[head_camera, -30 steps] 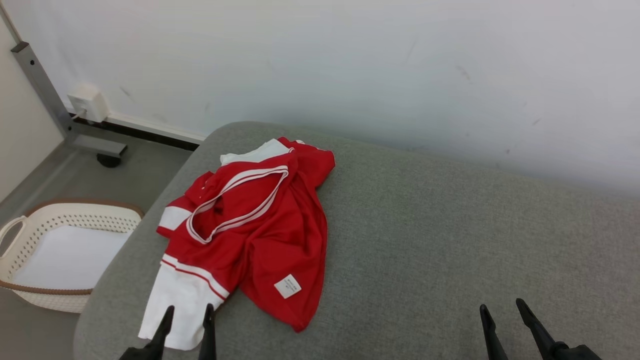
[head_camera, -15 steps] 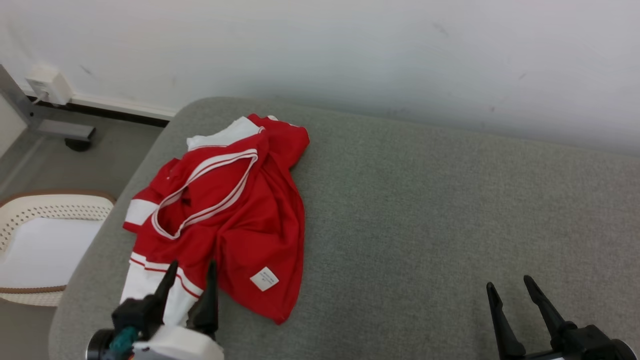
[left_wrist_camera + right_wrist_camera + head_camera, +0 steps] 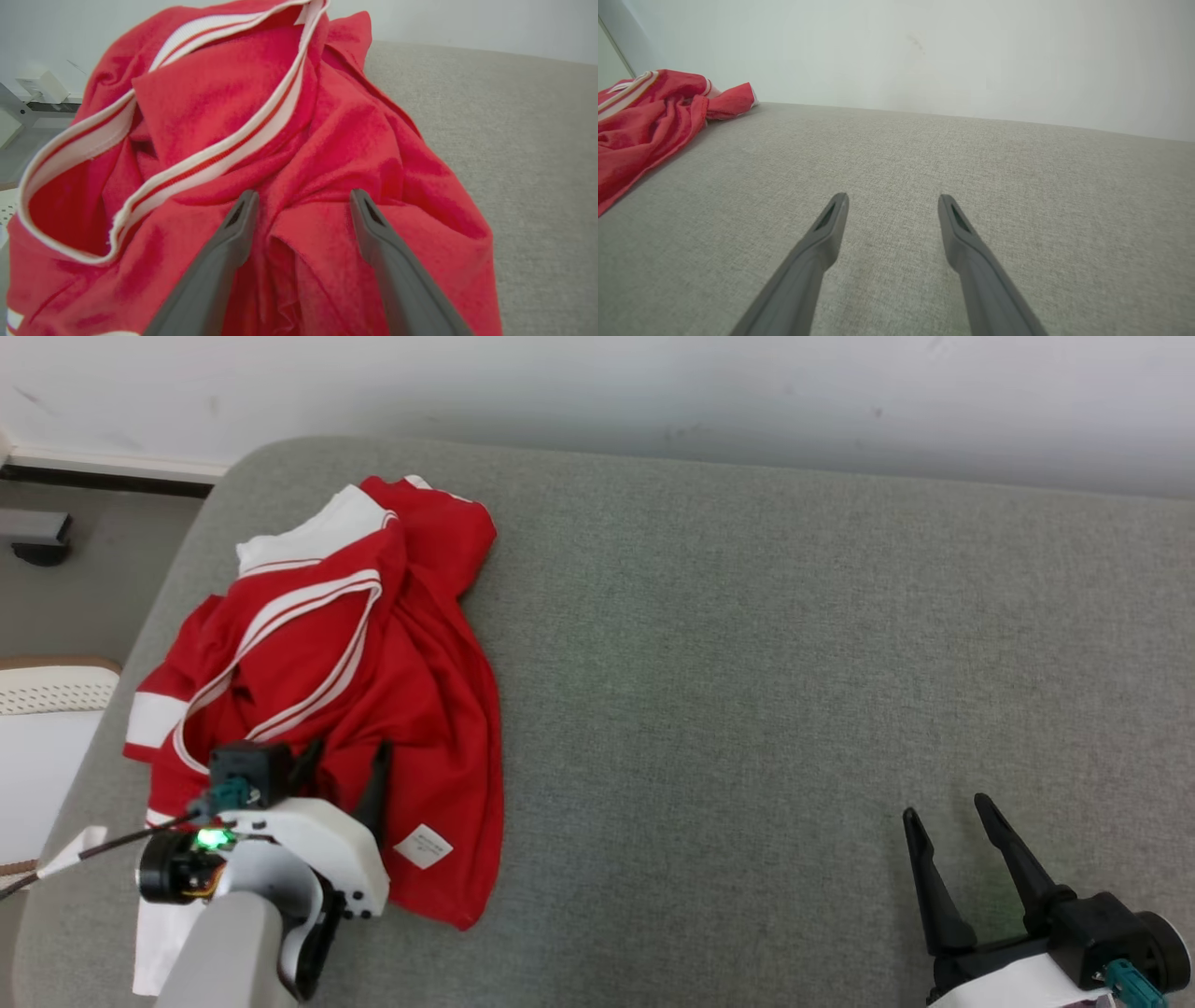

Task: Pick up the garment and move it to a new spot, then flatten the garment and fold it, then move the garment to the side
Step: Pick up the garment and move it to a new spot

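Grey padded surface (image 3: 766,644) takes up most of the head view, w/ a pale wall (image 3: 597,383) behind it. Garment (image 3: 411,653), red w/ white striped trim, lies crumpled at the surface's left end, close to the left edge & reaching toward the back. White perforated basket (image 3: 56,695) sits on the floor beyond that edge. L gripper (image 3: 347,754) is over the garment's near part, fingers spread wide, nothing clamped. In the left wrist view a raised fold of red cloth runs btwn its two fingers; tips look about at cloth level, but contact can't be told. R gripper (image 3: 944,806) is well apart from the garment, at the near right over grey fabric, fingers also spread, holding nothing. Small white label (image 3: 423,847) shows near the garment's near hem, just right of the L gripper.
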{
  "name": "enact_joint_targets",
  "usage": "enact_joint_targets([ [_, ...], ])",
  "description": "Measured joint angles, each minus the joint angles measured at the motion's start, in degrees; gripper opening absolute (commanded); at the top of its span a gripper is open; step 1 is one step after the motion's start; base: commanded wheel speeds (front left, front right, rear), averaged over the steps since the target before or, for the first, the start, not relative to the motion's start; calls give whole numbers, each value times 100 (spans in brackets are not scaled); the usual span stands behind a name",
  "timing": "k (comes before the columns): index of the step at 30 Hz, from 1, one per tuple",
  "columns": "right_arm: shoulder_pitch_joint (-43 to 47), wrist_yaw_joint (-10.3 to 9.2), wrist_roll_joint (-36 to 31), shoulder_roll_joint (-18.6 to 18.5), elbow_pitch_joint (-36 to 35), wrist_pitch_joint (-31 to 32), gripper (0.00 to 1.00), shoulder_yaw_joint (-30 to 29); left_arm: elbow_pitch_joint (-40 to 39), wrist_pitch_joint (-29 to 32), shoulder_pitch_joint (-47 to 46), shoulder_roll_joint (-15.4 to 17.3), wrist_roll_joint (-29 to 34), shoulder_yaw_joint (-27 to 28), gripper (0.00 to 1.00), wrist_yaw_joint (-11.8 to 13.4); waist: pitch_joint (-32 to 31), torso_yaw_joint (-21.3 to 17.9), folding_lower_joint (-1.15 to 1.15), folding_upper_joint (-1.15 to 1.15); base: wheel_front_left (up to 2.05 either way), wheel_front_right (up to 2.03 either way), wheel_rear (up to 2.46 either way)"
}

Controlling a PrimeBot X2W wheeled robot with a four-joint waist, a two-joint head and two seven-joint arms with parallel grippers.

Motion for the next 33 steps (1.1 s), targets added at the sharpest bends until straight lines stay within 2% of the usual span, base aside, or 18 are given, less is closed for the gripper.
enact_joint_targets([
  [5,-128,0,1,-3,-4,0,100,-2,336,310,-317,130,113,7,100,213,196,-113,0,0,0,0,0],
  [14,-260,0,1,-18,3,0,100,65,890,789,-579,183,54,-68,100,131,404,-193,0,0,0,0,0],
  [15,-276,0,1,-22,8,0,100,70,928,788,-598,182,47,-68,51,131,411,-197,0,0,0,0,0],
  [17,-299,0,3,-33,15,0,100,75,1001,779,-648,175,29,-79,0,131,412,-194,0,0,0,0,0],
  [25,-291,0,32,-40,122,0,100,96,1093,527,-623,29,-325,69,0,83,227,-155,0,0,0,0,0],
  [33,-68,0,43,-18,198,0,100,115,209,370,-424,135,-590,321,0,143,-192,-56,0,0,0,0,0],
])
